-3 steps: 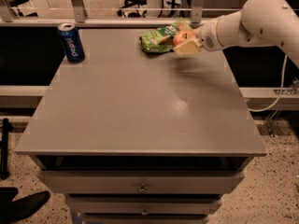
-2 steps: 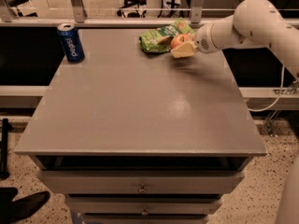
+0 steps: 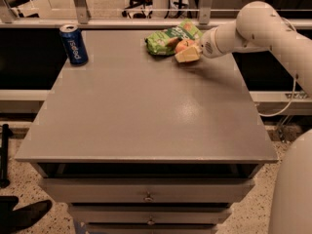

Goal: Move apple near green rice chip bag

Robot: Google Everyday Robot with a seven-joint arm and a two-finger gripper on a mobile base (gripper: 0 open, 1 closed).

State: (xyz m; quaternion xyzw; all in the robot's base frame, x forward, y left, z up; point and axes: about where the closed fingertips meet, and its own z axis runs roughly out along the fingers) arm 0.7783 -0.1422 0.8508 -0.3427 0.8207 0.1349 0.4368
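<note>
The red-orange apple [image 3: 182, 45] sat in the opening gripper [image 3: 187, 53] by the far edge of the desk [image 3: 146, 116], just beside the crumpled green rice chip bag [image 3: 163, 39] lying flat there.

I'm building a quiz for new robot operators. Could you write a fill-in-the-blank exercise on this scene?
The gripper, over the table's far right part, is releasing the ____.
The fruit is close to the ____ rice chip bag.
The soda can, upright on the table, is coloured ____.
Missing words: apple; green; blue.
</note>
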